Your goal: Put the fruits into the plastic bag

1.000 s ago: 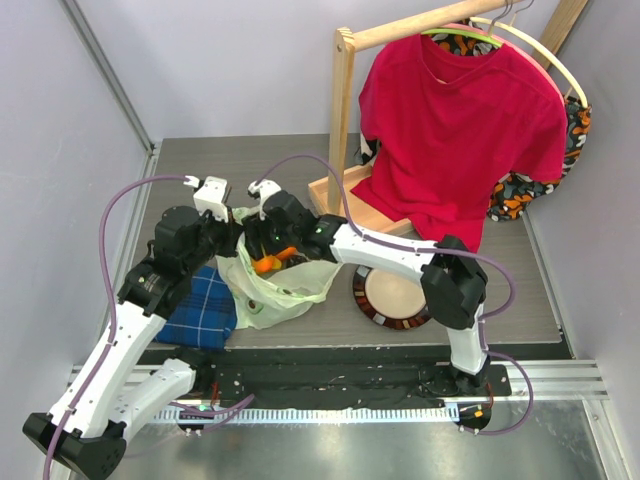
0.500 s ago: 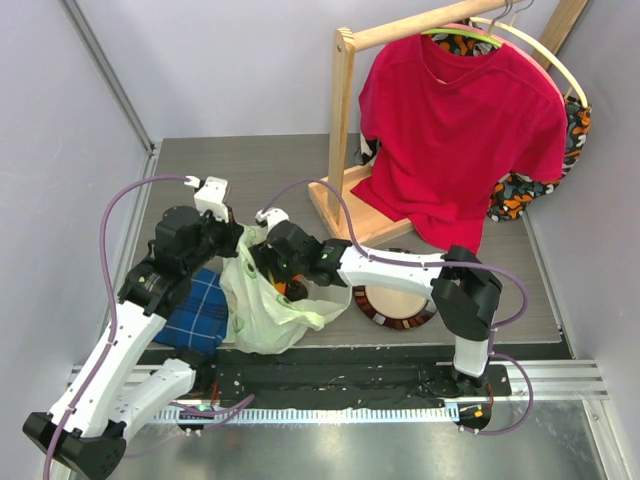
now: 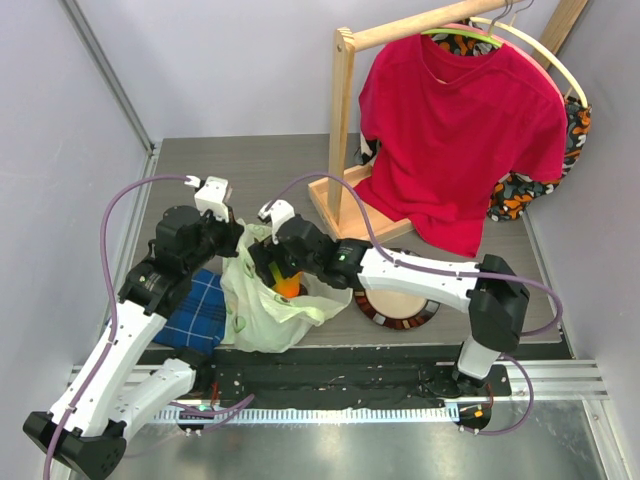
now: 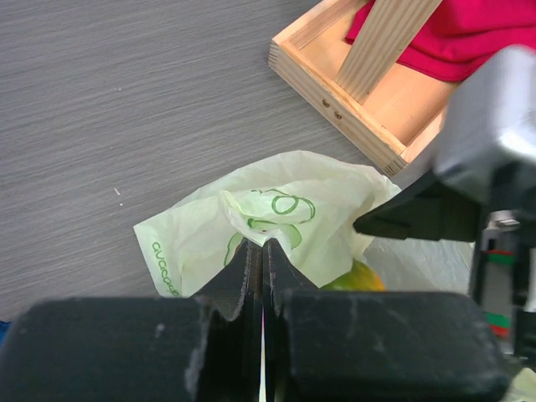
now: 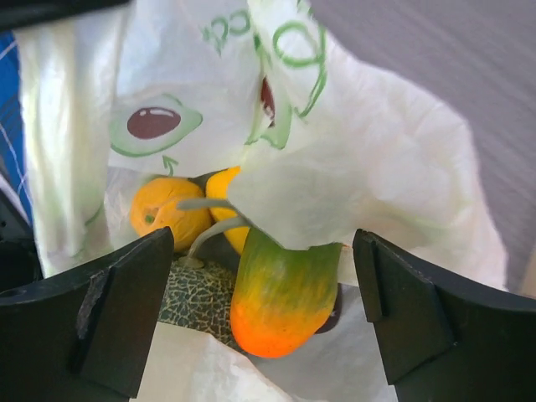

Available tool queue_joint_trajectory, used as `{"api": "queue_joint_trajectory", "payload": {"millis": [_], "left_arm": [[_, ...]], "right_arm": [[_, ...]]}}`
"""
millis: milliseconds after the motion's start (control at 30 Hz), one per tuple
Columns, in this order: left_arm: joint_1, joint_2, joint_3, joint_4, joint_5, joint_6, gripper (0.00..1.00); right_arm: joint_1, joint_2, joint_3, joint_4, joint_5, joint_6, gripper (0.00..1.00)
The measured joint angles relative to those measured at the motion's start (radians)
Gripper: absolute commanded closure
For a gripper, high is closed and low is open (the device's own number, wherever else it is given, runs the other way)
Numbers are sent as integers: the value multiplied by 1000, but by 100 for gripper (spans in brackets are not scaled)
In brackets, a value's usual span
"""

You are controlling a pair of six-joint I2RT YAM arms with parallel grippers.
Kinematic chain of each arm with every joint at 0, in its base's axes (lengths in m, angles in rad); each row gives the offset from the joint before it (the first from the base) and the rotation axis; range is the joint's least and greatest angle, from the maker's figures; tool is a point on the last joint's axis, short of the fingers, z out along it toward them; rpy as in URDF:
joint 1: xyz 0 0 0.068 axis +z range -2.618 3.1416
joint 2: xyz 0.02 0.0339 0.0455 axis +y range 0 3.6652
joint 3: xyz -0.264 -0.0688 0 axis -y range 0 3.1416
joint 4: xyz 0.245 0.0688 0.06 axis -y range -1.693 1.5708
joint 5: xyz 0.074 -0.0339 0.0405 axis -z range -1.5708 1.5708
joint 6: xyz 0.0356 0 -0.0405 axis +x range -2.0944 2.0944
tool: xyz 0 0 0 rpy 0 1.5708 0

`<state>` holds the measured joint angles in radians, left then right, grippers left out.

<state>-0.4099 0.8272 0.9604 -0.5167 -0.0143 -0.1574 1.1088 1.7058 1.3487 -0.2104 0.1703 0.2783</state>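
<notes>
The left gripper [image 4: 262, 251] is clamped on the rim of the plastic bag [image 4: 193, 234], holding its mouth up. The right gripper [image 5: 264, 306], jaws wide apart, straddles a green-orange fruit [image 5: 280, 293] resting inside on the melon [image 5: 197, 306]. A loose bag fold drapes that fruit; a careless withdrawal could snag it, spilling fruit.

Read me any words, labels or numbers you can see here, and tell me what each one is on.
"avoca…": green print along the left edge of the bag in the left wrist view; a fold hides the rest.
More green letters near the top of the bag in the right wrist view: cut off by folds, unreadable.
Nothing else shows any text.
</notes>
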Motion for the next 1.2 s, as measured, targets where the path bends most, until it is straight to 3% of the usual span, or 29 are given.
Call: {"api": "queue_joint_trajectory", "payload": {"millis": [333, 833, 1200], "left_arm": [[0, 1, 0, 0, 0, 0, 100], [0, 7, 0, 1, 0, 0, 100], [0, 10, 0, 1, 0, 0, 100]], "right_arm": [[-22, -43, -40, -8, 132, -12, 3], [-31, -56, -261, -52, 113, 110, 6], [-35, -118, -315, -49, 117, 154, 5]]}}
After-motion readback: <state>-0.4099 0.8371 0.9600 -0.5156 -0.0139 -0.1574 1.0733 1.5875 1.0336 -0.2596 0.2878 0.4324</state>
